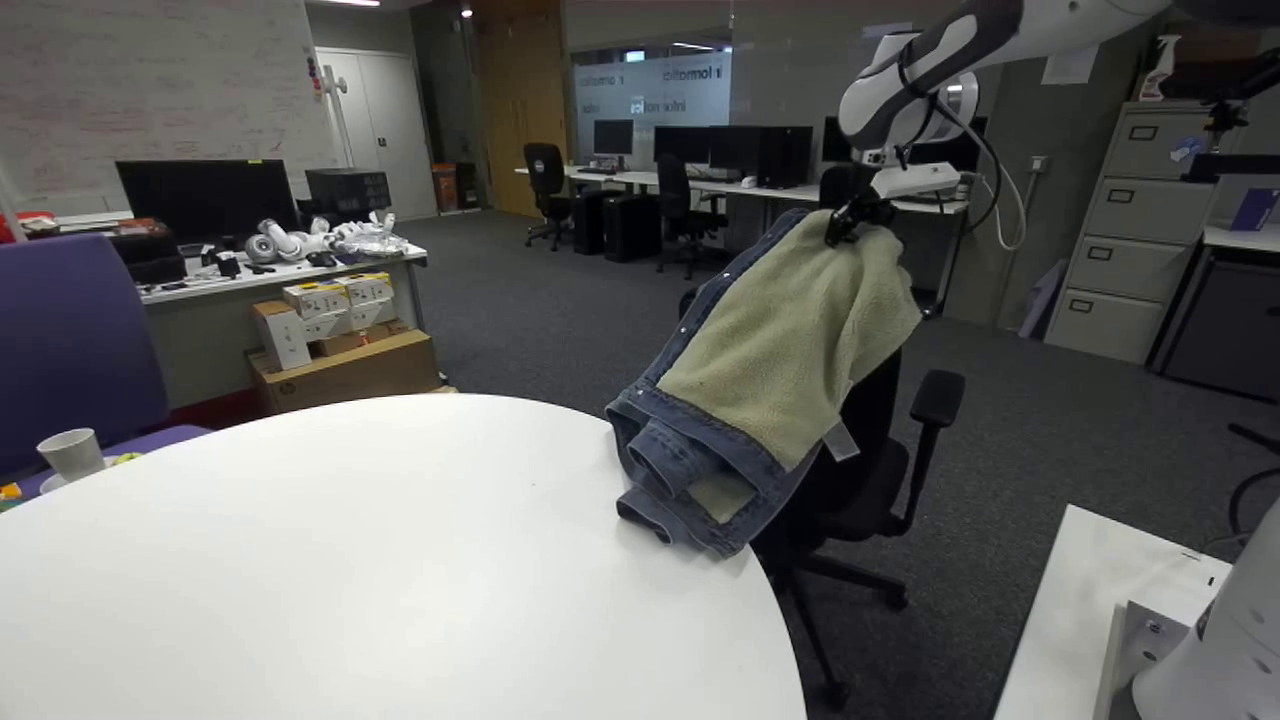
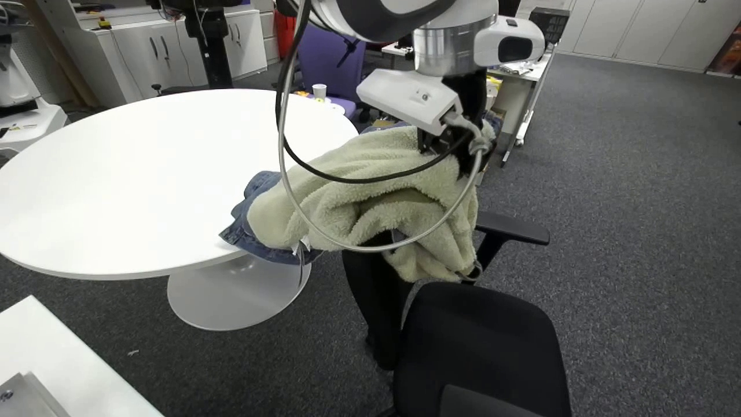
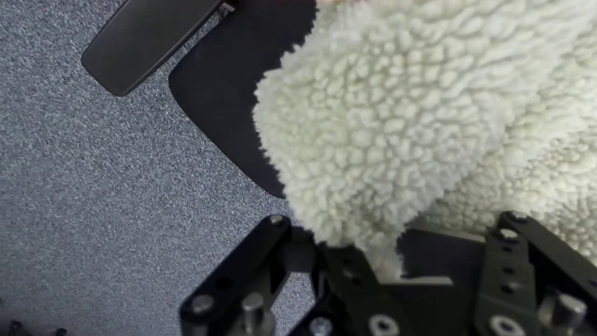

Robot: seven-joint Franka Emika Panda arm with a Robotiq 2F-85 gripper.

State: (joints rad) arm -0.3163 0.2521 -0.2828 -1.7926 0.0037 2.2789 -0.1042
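Observation:
A denim jacket with pale fleece lining (image 1: 790,330) (image 2: 341,179) hangs inside out over the back of a black office chair (image 1: 875,490) (image 2: 480,347) in both exterior views. Its denim hem and cuff rest on the rim of the white round table (image 1: 400,570) (image 2: 127,174). At the jacket's upper end, my gripper (image 1: 847,226) is shut on a bunched fold of fleece, which peaks up to the fingers. In the wrist view the fleece (image 3: 382,116) narrows down between the jaws at my gripper (image 3: 396,261). The fingertips themselves are buried in the fleece.
Cables (image 2: 370,246) loop from the arm in front of the jacket. A chair armrest (image 1: 938,397) (image 3: 149,42) juts out beside it. The robot's base stands on a white bench (image 1: 1100,560). A purple chair (image 1: 70,340) bearing a cup (image 1: 72,453) is across the table.

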